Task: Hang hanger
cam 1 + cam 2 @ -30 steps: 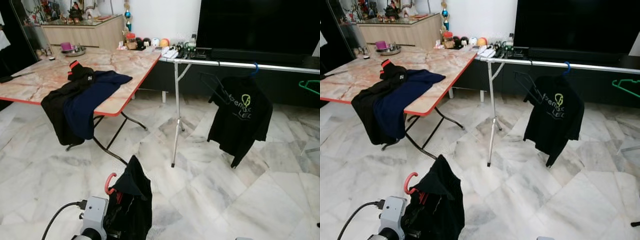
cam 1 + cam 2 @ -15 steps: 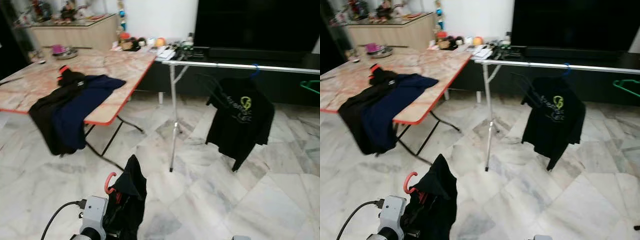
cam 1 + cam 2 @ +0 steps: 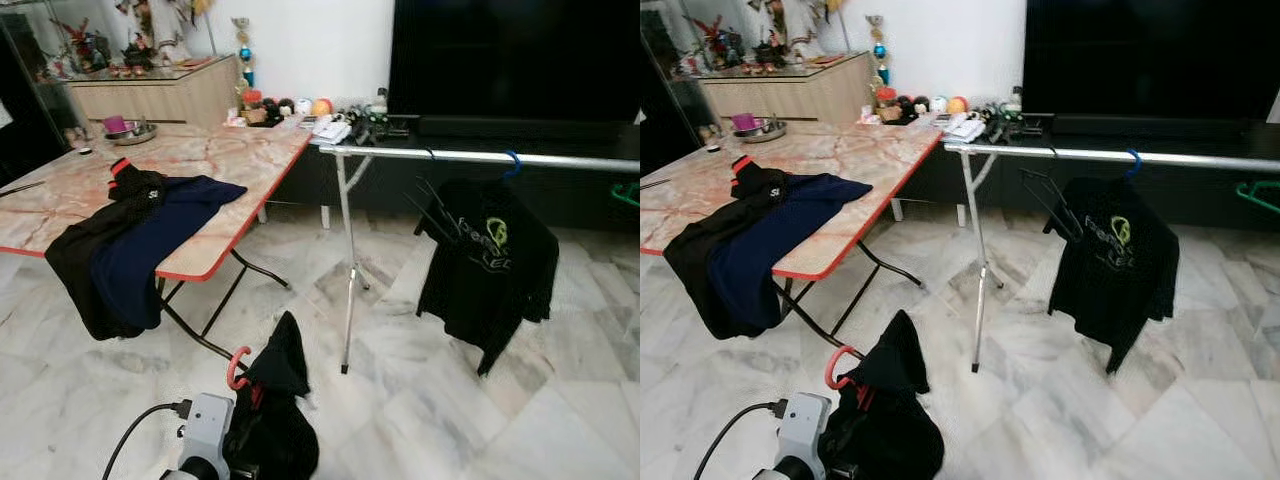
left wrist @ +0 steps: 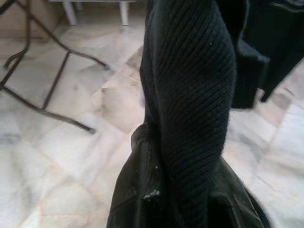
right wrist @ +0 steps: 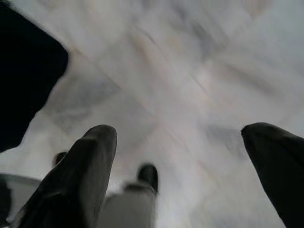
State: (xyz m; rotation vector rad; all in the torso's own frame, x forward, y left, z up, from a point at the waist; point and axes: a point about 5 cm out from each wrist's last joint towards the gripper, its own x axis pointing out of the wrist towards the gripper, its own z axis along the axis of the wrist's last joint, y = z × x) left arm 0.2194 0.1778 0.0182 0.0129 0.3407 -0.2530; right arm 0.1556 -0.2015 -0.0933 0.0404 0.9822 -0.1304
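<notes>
A red hanger with a black garment draped over it stands up from my left gripper at the bottom of the head views; the gripper is shut on the hanger and the cloth hides its fingers. The same black fabric hangs close in the left wrist view. Ahead runs a silver clothes rail on a thin stand. On it hang a black printed T-shirt on a blue hanger and a bare black hanger. My right gripper is open above the marble floor.
A folding table at the left carries black and navy clothes that hang over its red edge. A low dark TV console with a large screen stands behind the rail. A green hanger shows at the far right. Marble floor lies between me and the rail.
The whole picture has shifted, so the camera moved; the rail and table sit a little differently in frame. The hanger with its garment stays in my left gripper.
</notes>
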